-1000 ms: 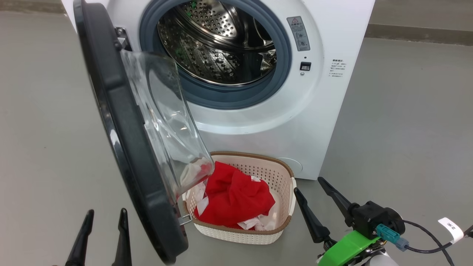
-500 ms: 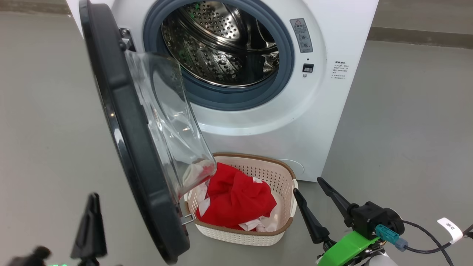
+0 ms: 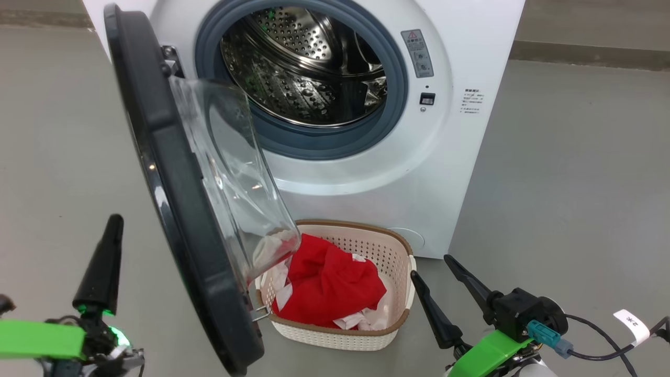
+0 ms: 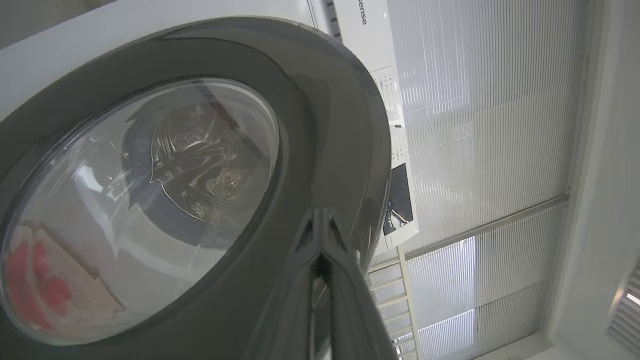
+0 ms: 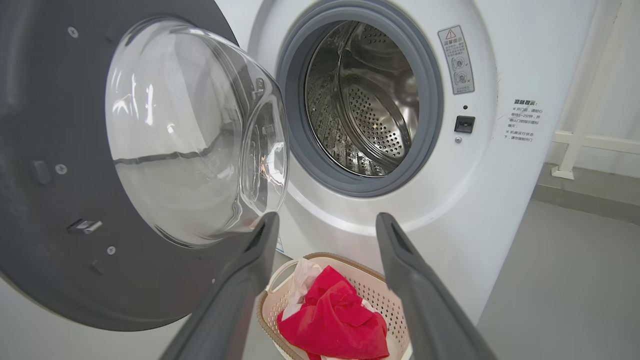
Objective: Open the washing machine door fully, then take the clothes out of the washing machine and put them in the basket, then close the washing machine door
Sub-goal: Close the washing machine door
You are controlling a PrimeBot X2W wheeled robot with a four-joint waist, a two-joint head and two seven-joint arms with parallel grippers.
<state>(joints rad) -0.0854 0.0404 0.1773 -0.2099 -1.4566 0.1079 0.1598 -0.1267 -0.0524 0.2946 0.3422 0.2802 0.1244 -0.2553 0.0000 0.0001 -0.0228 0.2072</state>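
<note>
a: where are the clothes (image 3: 324,283)?
b: in the basket (image 3: 390,246), a red heap with white bits at its edges. the basket sits on the floor (image 3: 549,183) just in front of the washer (image 3: 377,178), below the opening.
a: and the door (image 3: 172,220)?
b: swung out toward the near left, hinged on the washer's left side. its glass bowl (image 3: 230,173) bulges to the right and hangs over the basket's left end, with some white cloth showing through it. the door's low edge, with a metal latch (image 3: 260,312), is just beside the basket's near left corner. i cannot tell whether they touch.
a: the drum (image 3: 303,68)?
b: perforated steel inside a grey ring (image 3: 400,104), facing us.
a: left hand (image 3: 112,222)?
b: closed, fingers pressed together into one dark wedge with nothing between them. it stands left of the door, on its outer side, fingers pointing far. in its wrist view the tips lie over the door's black rim. i cannot tell whether they touch it.
a: right hand (image 3: 430,267)?
b: open wide and empty, low at the near right, just right of the basket, fingers pointing toward the washer. in its wrist view the basket and clothes lie between and below the two fingers.
</note>
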